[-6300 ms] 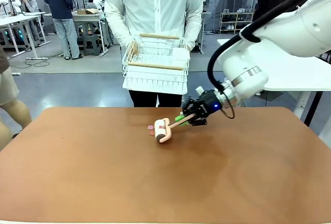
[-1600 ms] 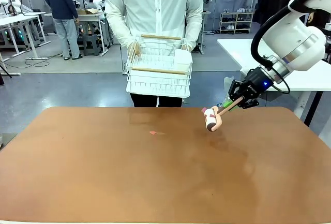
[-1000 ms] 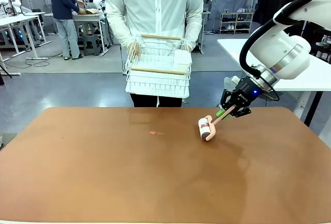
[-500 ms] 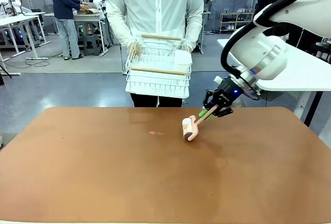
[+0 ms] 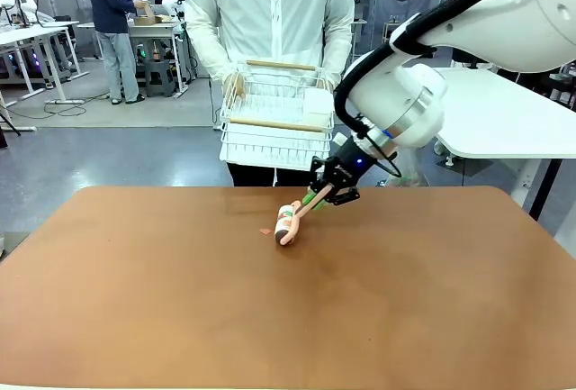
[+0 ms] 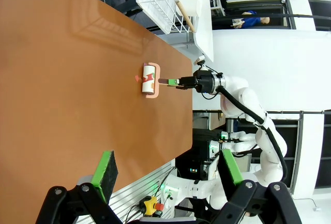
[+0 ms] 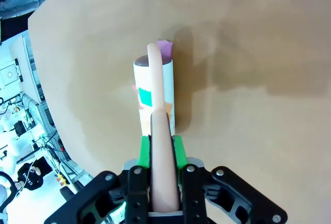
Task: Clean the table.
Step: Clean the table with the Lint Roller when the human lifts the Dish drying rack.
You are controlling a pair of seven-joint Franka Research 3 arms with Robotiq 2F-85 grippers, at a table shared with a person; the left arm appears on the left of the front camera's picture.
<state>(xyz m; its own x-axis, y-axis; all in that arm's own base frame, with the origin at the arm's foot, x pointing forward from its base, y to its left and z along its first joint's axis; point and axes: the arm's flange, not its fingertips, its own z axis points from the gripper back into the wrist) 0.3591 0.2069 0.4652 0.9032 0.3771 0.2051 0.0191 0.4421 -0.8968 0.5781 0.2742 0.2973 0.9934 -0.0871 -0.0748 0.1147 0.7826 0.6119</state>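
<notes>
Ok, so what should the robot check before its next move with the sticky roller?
1. Grip: right end effector shut on the roller by its handle: ok.
2. Roller's drum down on the table: ok.
3. Table clean: not ok, a pink scrap lies just beyond the drum.
4. Left end effector open, far from the roller: ok.
5. Person holds the white rack, hands off the table: ok.

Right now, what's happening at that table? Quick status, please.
Right gripper shut on lint roller handle; left gripper open. Roller on table beside a small scrap. Path clear; person holds white rack past the far edge.
</notes>
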